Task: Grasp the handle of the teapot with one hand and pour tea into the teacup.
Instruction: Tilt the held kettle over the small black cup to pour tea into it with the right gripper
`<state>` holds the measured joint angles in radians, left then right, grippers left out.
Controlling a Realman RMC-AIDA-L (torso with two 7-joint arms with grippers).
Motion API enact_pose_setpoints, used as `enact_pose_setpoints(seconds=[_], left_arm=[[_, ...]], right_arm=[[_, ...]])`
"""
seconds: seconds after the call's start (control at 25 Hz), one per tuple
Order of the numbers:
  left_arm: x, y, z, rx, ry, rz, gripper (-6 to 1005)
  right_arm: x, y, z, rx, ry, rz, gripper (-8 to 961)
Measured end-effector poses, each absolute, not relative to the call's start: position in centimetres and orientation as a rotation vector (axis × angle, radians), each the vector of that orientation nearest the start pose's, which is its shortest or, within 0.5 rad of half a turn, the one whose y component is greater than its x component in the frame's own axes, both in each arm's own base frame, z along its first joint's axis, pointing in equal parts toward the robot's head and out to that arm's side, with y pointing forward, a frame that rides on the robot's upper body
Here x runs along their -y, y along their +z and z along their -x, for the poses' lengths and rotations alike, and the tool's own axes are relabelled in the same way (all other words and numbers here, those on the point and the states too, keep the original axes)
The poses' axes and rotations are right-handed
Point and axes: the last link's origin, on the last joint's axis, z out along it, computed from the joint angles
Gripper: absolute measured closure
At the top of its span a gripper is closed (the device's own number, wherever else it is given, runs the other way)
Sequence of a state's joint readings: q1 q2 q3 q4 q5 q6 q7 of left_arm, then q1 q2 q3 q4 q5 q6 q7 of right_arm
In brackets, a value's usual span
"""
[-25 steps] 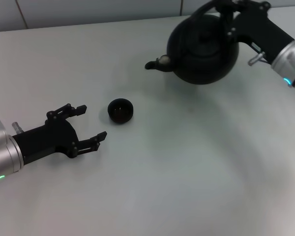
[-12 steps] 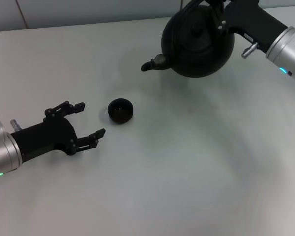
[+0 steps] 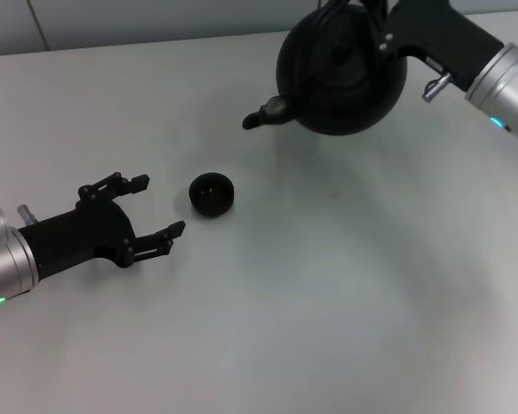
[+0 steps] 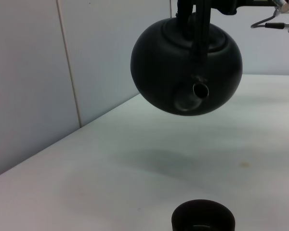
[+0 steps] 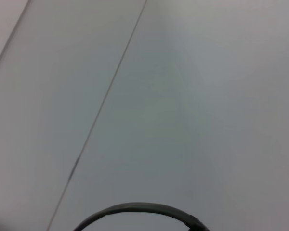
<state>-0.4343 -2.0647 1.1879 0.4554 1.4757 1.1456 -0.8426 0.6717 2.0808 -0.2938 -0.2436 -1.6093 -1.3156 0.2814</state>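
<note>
The matte-black teapot [image 3: 341, 73] hangs in the air above the far part of the table, its spout [image 3: 259, 115] pointing left toward the cup's side. My right gripper [image 3: 375, 17] is shut on its arched handle [image 3: 338, 9] at the top. The left wrist view shows the teapot [image 4: 185, 72] off the table with its shadow beneath it. The handle's arc also shows in the right wrist view [image 5: 135, 209]. The tiny black teacup [image 3: 211, 193] stands on the table, below and left of the spout, and shows in the left wrist view [image 4: 202, 219]. My left gripper [image 3: 160, 205] is open and empty, just left of the cup.
The white table [image 3: 345, 285] stretches out in front and to the right. A pale tiled wall [image 4: 62, 72] rises behind the table's far edge.
The right gripper has carried the teapot a little to the left and higher, so the spout is closer to the cup's side. The left gripper has hardly moved.
</note>
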Motion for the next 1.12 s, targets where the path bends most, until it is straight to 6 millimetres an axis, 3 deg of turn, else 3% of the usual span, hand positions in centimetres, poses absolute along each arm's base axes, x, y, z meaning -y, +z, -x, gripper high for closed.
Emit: enact_pose_setpoints(seconds=[1.12], left_arm=[[-32.3, -5.7, 28.8, 0.249, -0.501, 2.588, 140]], right_arm=[[-40.8, -1.8, -22.0, 0.284, 0.580, 2.124, 867]])
